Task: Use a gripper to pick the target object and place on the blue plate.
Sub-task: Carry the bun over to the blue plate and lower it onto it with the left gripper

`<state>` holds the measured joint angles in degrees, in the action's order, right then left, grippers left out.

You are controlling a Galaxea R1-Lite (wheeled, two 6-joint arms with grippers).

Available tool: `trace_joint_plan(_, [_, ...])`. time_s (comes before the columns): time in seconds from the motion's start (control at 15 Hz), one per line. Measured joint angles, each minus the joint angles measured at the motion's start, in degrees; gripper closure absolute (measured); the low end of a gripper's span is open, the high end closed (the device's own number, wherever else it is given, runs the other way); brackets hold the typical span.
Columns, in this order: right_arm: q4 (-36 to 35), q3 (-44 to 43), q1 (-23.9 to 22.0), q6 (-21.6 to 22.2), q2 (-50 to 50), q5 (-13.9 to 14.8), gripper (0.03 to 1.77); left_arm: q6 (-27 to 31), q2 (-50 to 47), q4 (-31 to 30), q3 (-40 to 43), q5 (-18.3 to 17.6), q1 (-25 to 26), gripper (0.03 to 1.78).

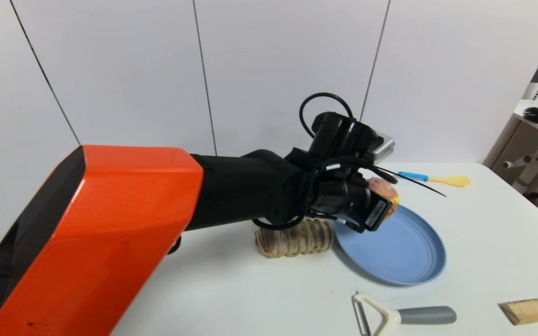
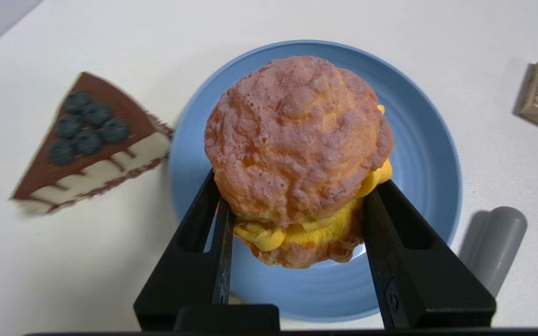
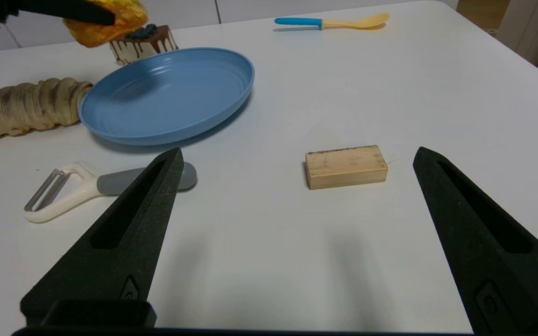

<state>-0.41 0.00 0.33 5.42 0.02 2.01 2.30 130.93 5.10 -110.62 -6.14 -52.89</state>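
The left gripper [image 2: 292, 219] is gripping the bun [image 2: 297, 154] above the blue plate [image 2: 428, 154]'s far-left rim, needing lowering and release.

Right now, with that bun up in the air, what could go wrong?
The left gripper pinches the bun only at its lower edges, so it might slip. It hangs over the plate's far rim, near the cake; released there, it could roll off or bump the cake.

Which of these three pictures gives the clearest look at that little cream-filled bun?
The left wrist view: the bun fills the picture, clamped by the left gripper above the blue plate. The head view shows only a sliver behind the gripper; the right wrist view shows its edge at a corner.
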Motion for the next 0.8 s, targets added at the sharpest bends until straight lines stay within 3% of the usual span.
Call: trace_joint_plan(0.8, [0.0, 0.0, -0.02, 0.0, 0.0, 0.05, 0.1, 0.0, 7.56, 0.11, -1.71, -0.33, -2.89, 0.99])
